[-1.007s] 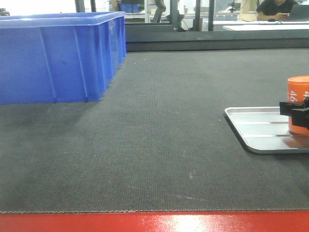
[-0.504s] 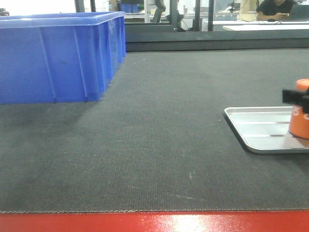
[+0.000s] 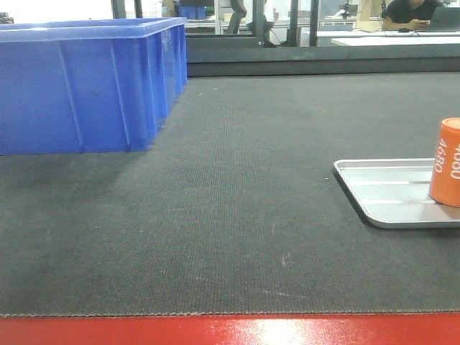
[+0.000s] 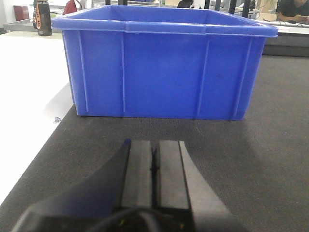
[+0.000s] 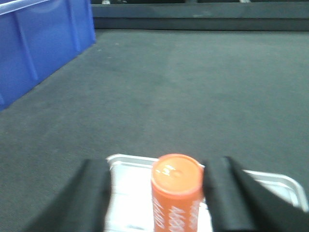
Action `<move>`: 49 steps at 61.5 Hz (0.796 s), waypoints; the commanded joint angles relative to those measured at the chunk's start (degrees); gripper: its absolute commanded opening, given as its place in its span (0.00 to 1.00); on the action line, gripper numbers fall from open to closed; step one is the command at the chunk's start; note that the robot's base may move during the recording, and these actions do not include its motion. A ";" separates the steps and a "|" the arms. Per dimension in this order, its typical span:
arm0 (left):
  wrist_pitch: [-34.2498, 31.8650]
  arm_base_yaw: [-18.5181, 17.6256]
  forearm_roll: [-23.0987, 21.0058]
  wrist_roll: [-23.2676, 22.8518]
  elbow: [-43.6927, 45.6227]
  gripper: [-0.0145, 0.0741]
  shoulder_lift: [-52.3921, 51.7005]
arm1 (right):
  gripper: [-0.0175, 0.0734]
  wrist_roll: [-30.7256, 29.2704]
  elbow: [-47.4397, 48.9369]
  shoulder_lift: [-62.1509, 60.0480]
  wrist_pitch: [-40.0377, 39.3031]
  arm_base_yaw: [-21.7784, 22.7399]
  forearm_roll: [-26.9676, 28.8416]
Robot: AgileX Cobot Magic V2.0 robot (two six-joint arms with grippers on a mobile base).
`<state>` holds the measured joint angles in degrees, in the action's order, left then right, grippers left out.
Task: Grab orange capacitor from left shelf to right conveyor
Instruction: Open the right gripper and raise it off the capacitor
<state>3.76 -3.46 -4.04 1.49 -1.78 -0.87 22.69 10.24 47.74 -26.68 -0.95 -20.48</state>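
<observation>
Front view: the capacitor (image 3: 448,162) stands upright on the silver tray (image 3: 381,191) at the right edge, "4680" reading down its side. The tray lies on the conveyor (image 3: 244,180), whose red front edge runs along the bottom. A blue bin (image 3: 90,85) sits far left, well apart from the tray. No gripper shows here.

Left wrist view: the left gripper (image 4: 154,162) hangs low over the belt facing the bin (image 4: 164,67), its fingers (image 4: 137,169) pressed together with nothing between. A white worktop (image 4: 29,87) lies beyond the belt's left edge, something the front view misses.

Right wrist view: looking down, the right gripper (image 5: 157,191) has fingers (image 5: 94,193) spread wide on either side of the capacitor (image 5: 176,186), not touching it. The tray (image 5: 126,193) is beneath, the bin (image 5: 38,43) at upper left.
</observation>
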 commanded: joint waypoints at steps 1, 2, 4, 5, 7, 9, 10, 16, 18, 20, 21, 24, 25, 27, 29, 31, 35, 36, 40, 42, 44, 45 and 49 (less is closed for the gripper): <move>-5.11 -0.01 -0.20 -0.09 0.20 0.02 -0.30 | 0.52 1.37 2.95 -5.57 3.55 0.00 -0.43; -5.11 -0.01 -0.20 -0.09 0.20 0.02 -0.30 | 0.49 1.37 3.18 -6.34 4.45 0.00 -0.43; -5.11 -0.01 -0.20 -0.09 0.20 0.02 -0.30 | 0.42 1.37 3.75 -8.17 6.79 0.00 -0.43; -5.11 -0.01 -0.20 -0.09 0.20 0.02 -0.30 | 0.38 1.37 4.11 -9.19 8.10 0.00 -0.43; -5.11 -0.01 -0.20 -0.09 0.20 0.02 -0.30 | 0.32 1.37 4.74 -10.77 10.30 0.00 -0.43; -5.11 -0.01 -0.20 -0.09 0.20 0.02 -0.30 | 0.26 1.37 5.36 -12.23 12.33 0.00 -0.43; -5.11 -0.01 -0.20 -0.09 0.20 0.02 -0.30 | 0.24 1.37 5.64 -12.78 13.20 0.00 -0.43; -5.11 -0.01 -0.20 -0.09 0.20 0.02 -0.30 | 0.25 1.37 7.52 -15.97 18.17 0.00 -0.43; -5.11 -0.01 -0.20 -0.09 0.20 0.02 -0.30 | 0.25 1.37 7.92 -16.61 19.12 0.00 -0.43; -5.11 -0.01 -0.20 -0.09 0.20 0.02 -0.30 | 0.25 1.37 8.23 -17.26 19.14 0.00 -0.43; -5.11 -0.01 -0.20 -0.09 0.20 0.02 -0.30 | 0.25 1.37 8.30 -17.49 19.15 0.00 -0.43; -5.11 -0.01 -0.20 -0.09 0.20 0.02 -0.30 | 0.25 1.37 8.38 -18.12 18.07 0.00 -0.43; -5.11 -0.01 -0.20 -0.09 0.20 0.02 -0.30 | 0.25 1.37 8.38 -18.22 17.65 0.00 -0.43; -5.11 -0.01 -0.20 -0.09 0.20 0.02 -0.30 | 0.25 1.37 8.38 -18.27 16.59 0.00 -0.43; -5.11 -0.01 -0.20 -0.09 0.20 0.02 -0.30 | 0.25 1.37 8.38 -18.27 15.74 0.00 -0.43; -5.11 -0.01 -0.20 -0.09 0.20 0.02 -0.30 | 0.25 1.37 8.38 -18.27 15.38 0.00 -0.43; -5.11 -0.01 -0.20 -0.09 0.20 0.02 -0.30 | 0.25 1.37 8.38 -18.27 15.19 0.00 -0.43; -5.11 -0.01 -0.20 -0.09 0.20 0.02 -0.30 | 0.25 1.37 8.38 -18.27 15.19 0.00 -0.43; -5.11 -0.01 -0.20 -0.09 0.20 0.02 -0.30 | 0.25 1.37 8.38 -18.27 15.32 0.00 -0.43; -5.11 -0.01 -0.20 -0.09 0.20 0.02 -0.30 | 0.25 1.37 8.38 -18.27 15.29 0.00 -0.43; -5.11 -0.01 -0.20 -0.09 0.20 0.02 -0.30 | 0.25 1.37 8.38 -18.27 15.40 0.00 -0.43; -5.11 -0.01 -0.20 -0.09 0.20 0.02 -0.30 | 0.25 1.37 8.38 -18.27 15.40 0.00 -0.43; -5.11 -0.01 -0.20 -0.09 0.20 0.02 -0.30 | 0.25 1.37 8.38 -18.27 15.60 0.00 -0.43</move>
<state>3.76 -3.46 -4.04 1.49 -1.78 -0.87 24.07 16.41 29.40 -6.11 -0.95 -20.71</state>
